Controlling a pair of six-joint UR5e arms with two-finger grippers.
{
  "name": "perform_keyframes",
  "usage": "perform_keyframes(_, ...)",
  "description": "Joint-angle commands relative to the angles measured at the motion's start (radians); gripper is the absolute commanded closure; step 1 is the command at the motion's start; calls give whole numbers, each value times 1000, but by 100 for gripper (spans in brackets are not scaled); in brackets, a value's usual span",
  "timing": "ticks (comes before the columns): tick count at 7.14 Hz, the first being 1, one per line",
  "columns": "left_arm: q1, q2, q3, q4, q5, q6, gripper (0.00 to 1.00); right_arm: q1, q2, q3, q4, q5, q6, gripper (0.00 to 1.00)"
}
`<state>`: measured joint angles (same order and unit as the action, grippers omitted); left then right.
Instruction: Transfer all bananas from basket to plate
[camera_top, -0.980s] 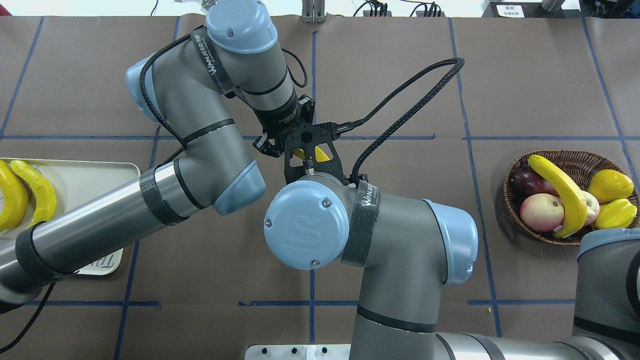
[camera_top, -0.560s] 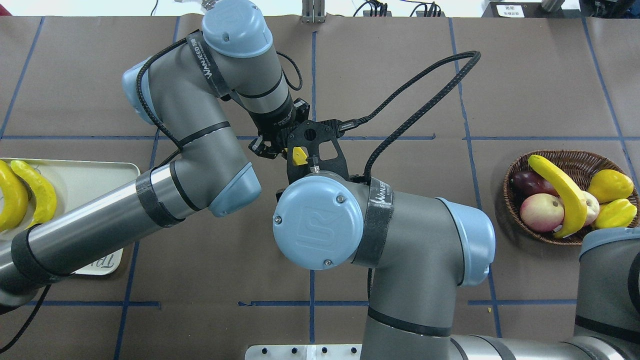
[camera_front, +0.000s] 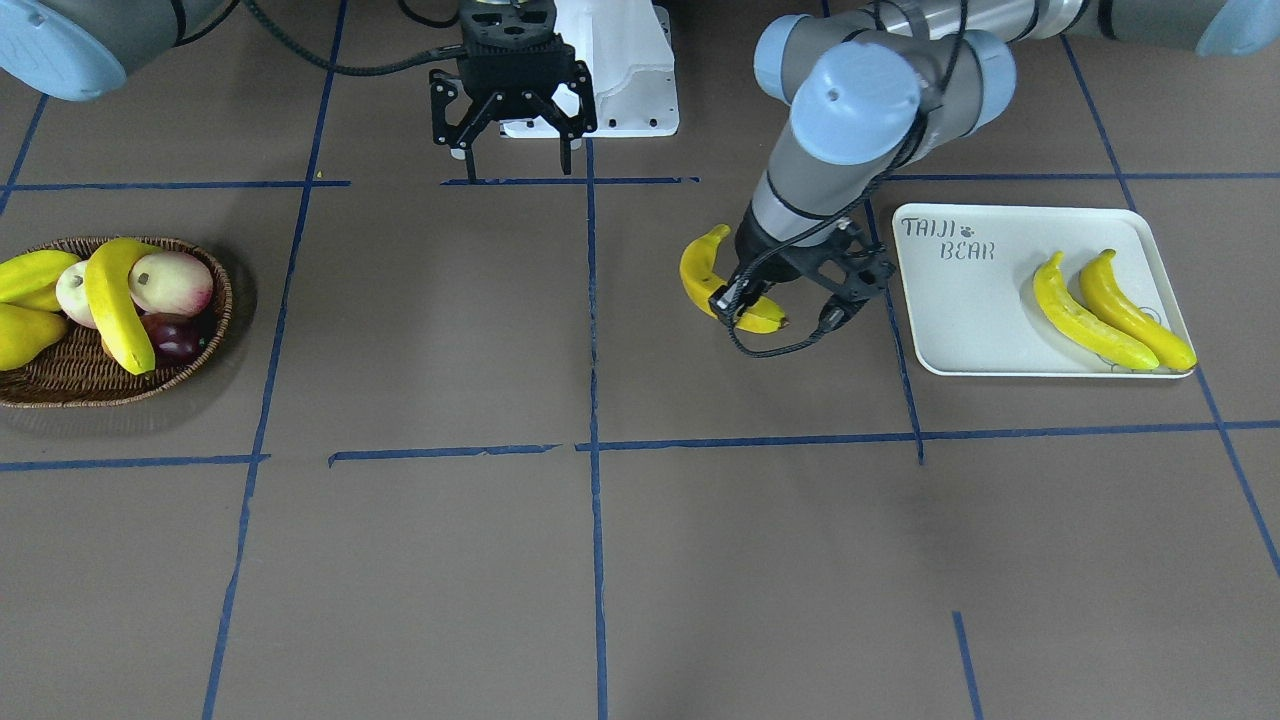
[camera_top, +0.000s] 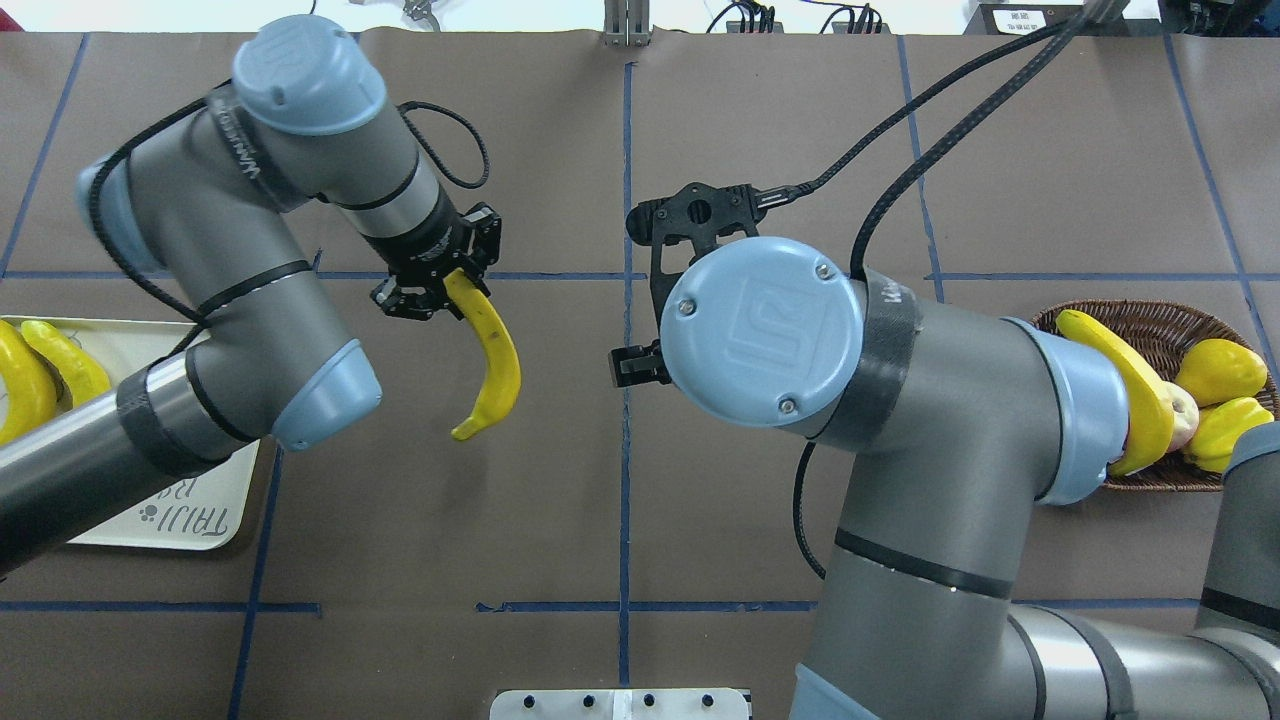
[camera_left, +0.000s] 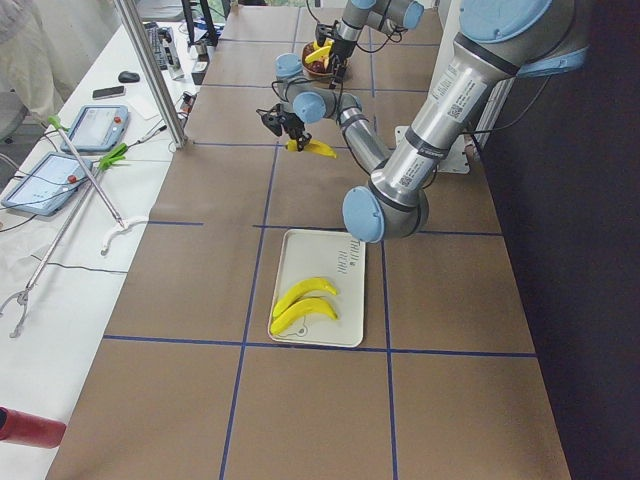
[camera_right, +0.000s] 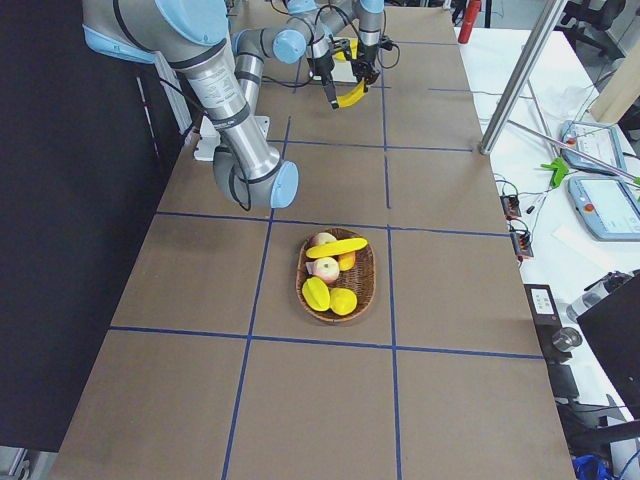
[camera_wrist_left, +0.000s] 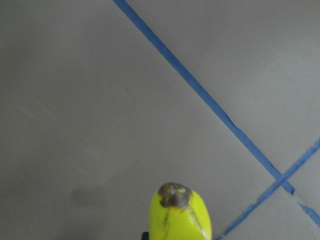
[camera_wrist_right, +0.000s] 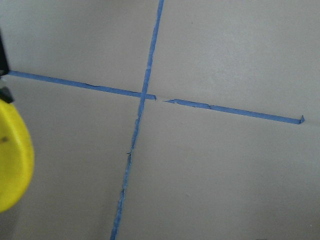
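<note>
My left gripper is shut on one end of a yellow banana, held above the table between the centre line and the plate. Its dark tip fills the bottom of the left wrist view. The white plate bears two bananas side by side. Another banana lies across the fruit in the wicker basket. My right gripper hangs open and empty near the robot's base, mostly hidden under its wrist in the overhead view.
Peaches, a dark plum and stubby yellow fruit share the basket. A white mount sits at the robot's base. Blue tape lines grid the brown table. Tablets lie on a side bench.
The two grippers were together at the table's centre with the banana between them. Now the right gripper has let go and drawn back, and the left arm has swung leftward carrying the banana.
</note>
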<state>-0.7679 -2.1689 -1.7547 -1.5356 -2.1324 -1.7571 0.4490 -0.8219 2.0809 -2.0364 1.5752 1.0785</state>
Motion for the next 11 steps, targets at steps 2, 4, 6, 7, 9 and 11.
perform_keyframes(2,-82,302,-218,83,-4,406,100,157,-112,4,7,175,-203,0)
perform_keyframes(4,-137,485,-227,54,-1,673,100,229,-175,-1,8,237,-279,0)
perform_keyframes(6,-137,590,-195,-59,0,711,100,270,-219,1,12,299,-345,0)
perform_keyframes(7,-137,631,-128,-207,-1,709,100,278,-226,-2,25,299,-359,0)
perform_keyframes(9,-172,629,-66,-302,2,718,1,286,-234,-2,30,302,-373,0)
perform_keyframes(11,-260,618,-88,-273,-49,813,0,299,-272,2,31,319,-411,0)
